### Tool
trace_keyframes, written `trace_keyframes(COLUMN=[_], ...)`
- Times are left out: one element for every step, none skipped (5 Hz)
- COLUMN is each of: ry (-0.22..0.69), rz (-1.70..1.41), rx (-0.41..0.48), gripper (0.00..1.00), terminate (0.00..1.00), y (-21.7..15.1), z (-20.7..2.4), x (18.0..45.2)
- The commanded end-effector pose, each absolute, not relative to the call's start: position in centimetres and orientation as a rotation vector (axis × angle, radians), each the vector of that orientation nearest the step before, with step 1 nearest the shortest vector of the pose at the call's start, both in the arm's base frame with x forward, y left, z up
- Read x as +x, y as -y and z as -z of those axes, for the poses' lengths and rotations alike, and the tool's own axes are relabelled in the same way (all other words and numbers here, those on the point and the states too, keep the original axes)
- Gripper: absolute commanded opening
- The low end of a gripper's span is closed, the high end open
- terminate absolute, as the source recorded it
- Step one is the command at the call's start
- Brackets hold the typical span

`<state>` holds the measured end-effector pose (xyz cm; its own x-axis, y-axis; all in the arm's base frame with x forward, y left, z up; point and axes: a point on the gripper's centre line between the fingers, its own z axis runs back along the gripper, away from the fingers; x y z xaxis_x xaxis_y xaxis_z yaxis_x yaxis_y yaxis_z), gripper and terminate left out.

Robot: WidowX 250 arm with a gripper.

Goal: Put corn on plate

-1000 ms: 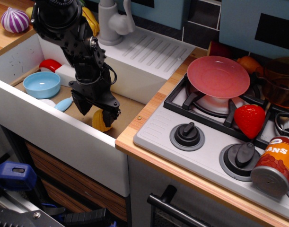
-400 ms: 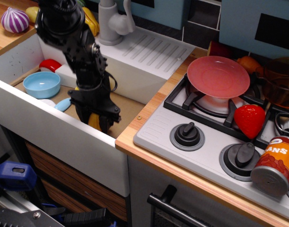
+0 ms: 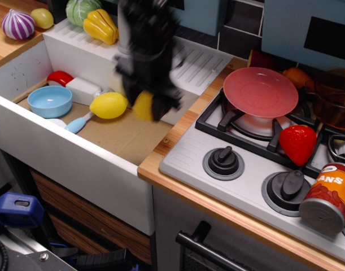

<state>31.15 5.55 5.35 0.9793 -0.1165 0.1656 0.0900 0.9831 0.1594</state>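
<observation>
My black gripper [image 3: 147, 104] is motion-blurred above the right side of the sink [image 3: 25, 68]. It is shut on the yellow corn [image 3: 143, 105], held in the air between the fingers. The pink-red plate [image 3: 261, 91] rests on the back-left stove burner, to the right of the gripper and apart from it. The plate holds nothing.
In the sink lie a yellow lemon [image 3: 108, 105], a light blue bowl [image 3: 49, 100], a blue spoon [image 3: 77, 122] and a red-and-white item [image 3: 68, 81]. A yellow bell pepper [image 3: 100, 25] sits behind the sink. A strawberry [image 3: 298, 143] and a can [image 3: 327, 197] sit on the stove.
The gripper closed on the corn at the sink floor, then lifted it up and to the right toward the stove. The lemon, hidden before, now shows.
</observation>
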Motion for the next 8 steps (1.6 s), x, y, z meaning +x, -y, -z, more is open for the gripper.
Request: trace_keyframes(ry=[0.298,0.347,0.340,0.314,0.317,0.327,0.327,0.327], rz=[0.296,0.509,0.646,0.699,0.697,0.677,0.677,0.677], rx=[0.157,0.158,0.159,0.143,0.125,0.076,0.076,0.076], gripper=[0.00,0.00,0.00,0.00,0.00,0.00,1.00,1.00], terminate=[0.00,0.00,0.00,0.00,0.00,0.00,0.00,0.00], y=[-1.6,0.3,2.0,3.0,4.1,4.3,4.3,4.3], z=[-10.8,-11.8,-12.3,-11.6,-10.4,-9.6,-9.6,-9.6], x=[33.9,35.6,37.6,39.2,40.0,40.1,40.1,40.1])
